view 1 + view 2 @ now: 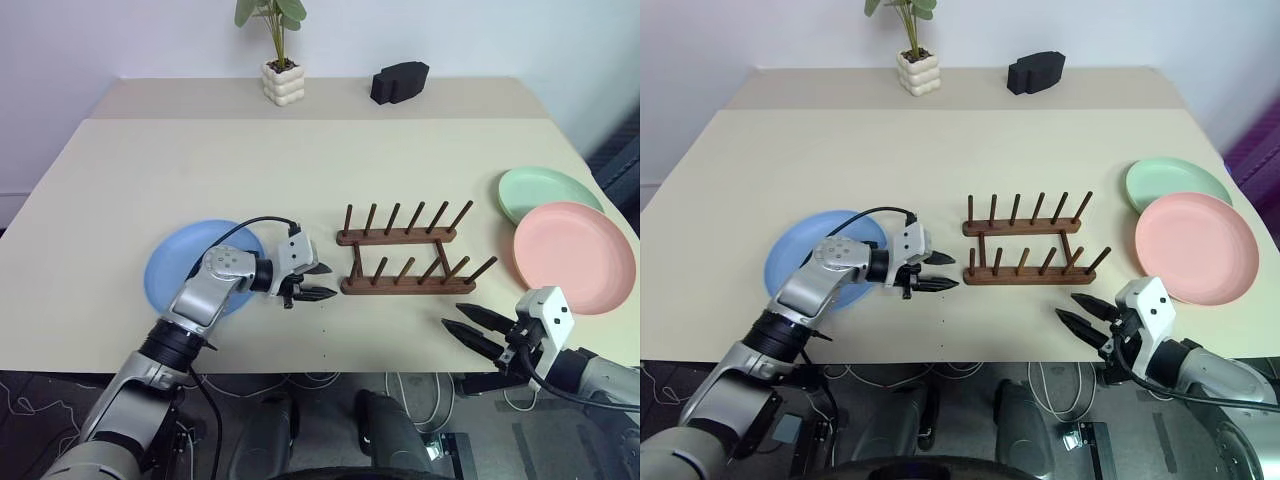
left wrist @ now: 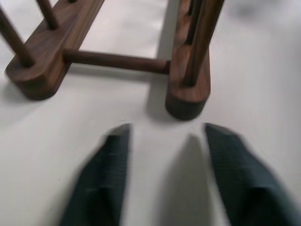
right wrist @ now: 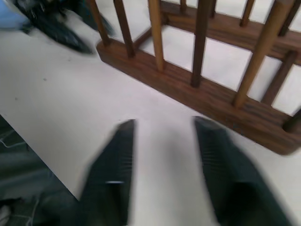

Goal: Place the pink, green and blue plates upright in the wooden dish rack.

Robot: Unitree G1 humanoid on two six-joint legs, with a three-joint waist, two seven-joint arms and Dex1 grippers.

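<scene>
Both grippers, left (image 1: 318, 282) and right (image 1: 470, 325), part-open, empty; 3 plates flat. Left sits at 9 o'clock of rack (image 1: 405, 252), blue plate (image 1: 175, 270) under its arm. Risk: arm knocks rack.

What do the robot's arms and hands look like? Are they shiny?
The arms are silvery grey metal with black joints. Each ends in a white wrist block and a gripper of two pointy black fingers: the left gripper and the right gripper. A thin black cable loops over the left arm, and another runs along the right arm. The fingers have ridged inner faces.
</scene>
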